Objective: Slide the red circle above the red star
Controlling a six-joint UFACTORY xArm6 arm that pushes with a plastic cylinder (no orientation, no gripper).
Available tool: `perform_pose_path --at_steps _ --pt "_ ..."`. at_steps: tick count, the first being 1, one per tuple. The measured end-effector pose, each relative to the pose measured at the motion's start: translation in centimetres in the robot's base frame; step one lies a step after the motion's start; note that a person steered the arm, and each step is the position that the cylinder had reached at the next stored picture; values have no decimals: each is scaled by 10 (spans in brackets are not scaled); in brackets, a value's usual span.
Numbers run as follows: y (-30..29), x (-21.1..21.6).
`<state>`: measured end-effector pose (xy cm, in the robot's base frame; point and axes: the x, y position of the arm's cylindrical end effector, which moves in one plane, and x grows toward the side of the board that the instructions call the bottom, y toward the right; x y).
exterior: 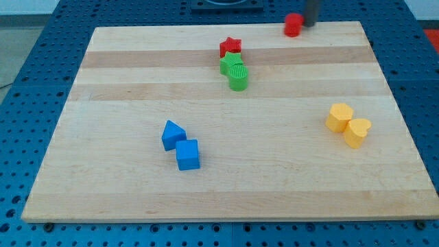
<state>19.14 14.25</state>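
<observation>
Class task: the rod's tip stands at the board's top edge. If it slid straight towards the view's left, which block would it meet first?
My tip would meet the red circle first; it sits right beside it, seemingly touching, though depth is unclear.

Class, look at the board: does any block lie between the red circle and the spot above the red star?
Nothing visible does. The red circle sits at the view's top edge, my tip at its right. The board's strip leftward to above the red star holds no block.
</observation>
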Motion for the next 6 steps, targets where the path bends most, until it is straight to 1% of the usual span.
perform_pose_path --at_steps 1,2,3,4,5,6 --pt "-69 3" --pt "-83 7" --pt "-54 25" --pt "-38 37" --pt "-82 43" --pt "-112 43"
